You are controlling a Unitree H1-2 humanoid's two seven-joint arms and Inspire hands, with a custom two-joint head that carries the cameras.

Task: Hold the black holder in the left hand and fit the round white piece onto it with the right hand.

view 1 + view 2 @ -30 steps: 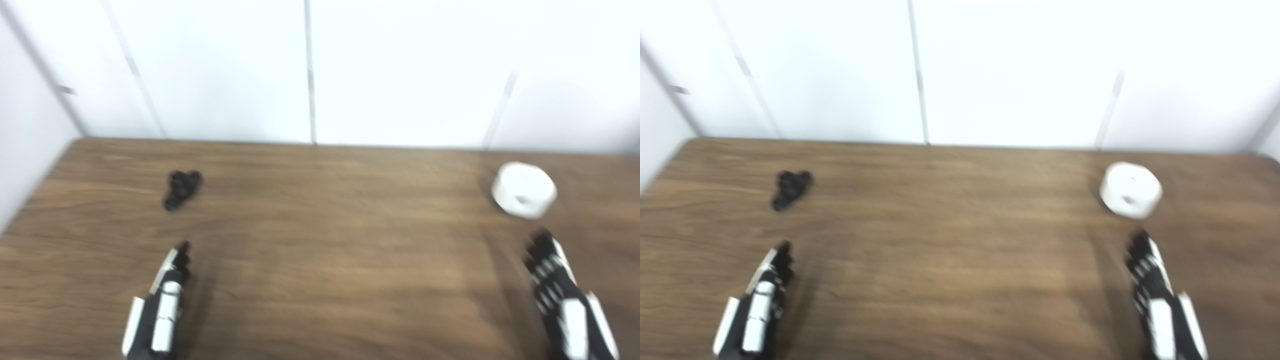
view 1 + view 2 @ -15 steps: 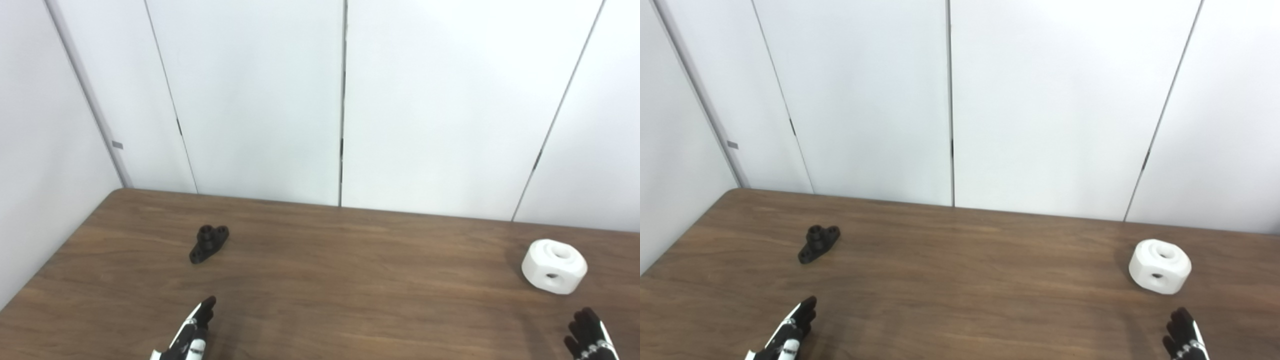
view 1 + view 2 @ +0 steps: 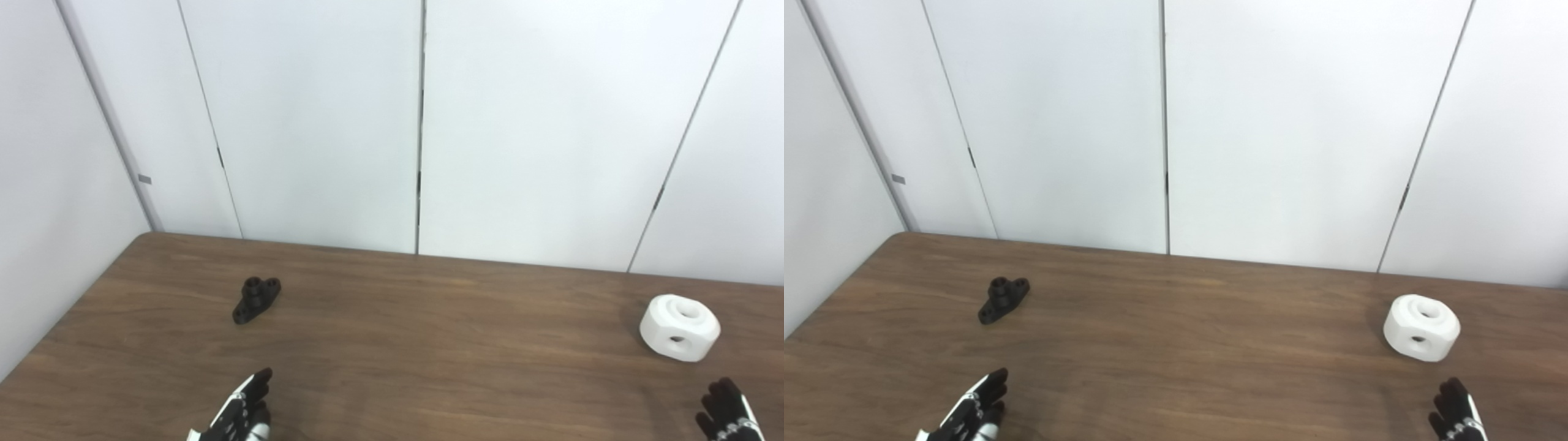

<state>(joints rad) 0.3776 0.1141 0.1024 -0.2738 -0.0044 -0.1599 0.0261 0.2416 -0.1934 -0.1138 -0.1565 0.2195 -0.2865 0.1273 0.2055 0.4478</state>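
Note:
The small black holder (image 3: 255, 299) lies on the wooden table (image 3: 429, 343) at the left, well beyond my left hand (image 3: 241, 413). The round white piece (image 3: 680, 327), with a hole on top and one in its side, rests at the right, just beyond my right hand (image 3: 729, 413). Only the fingertips of each hand show at the bottom edge. Both hands hold nothing, and their fingers look stretched out over the table. Each hand is apart from its object.
White wall panels (image 3: 422, 122) stand right behind the table's far edge. A side wall (image 3: 49, 184) runs along the table's left edge. The holder (image 3: 1003, 299) and the white piece (image 3: 1421, 327) are far apart, with bare wood between them.
The camera tilted up a second ago, so the scene slid down. Since half a second ago my left hand has edged slightly right and its fingers have closed a little. The objects stay put.

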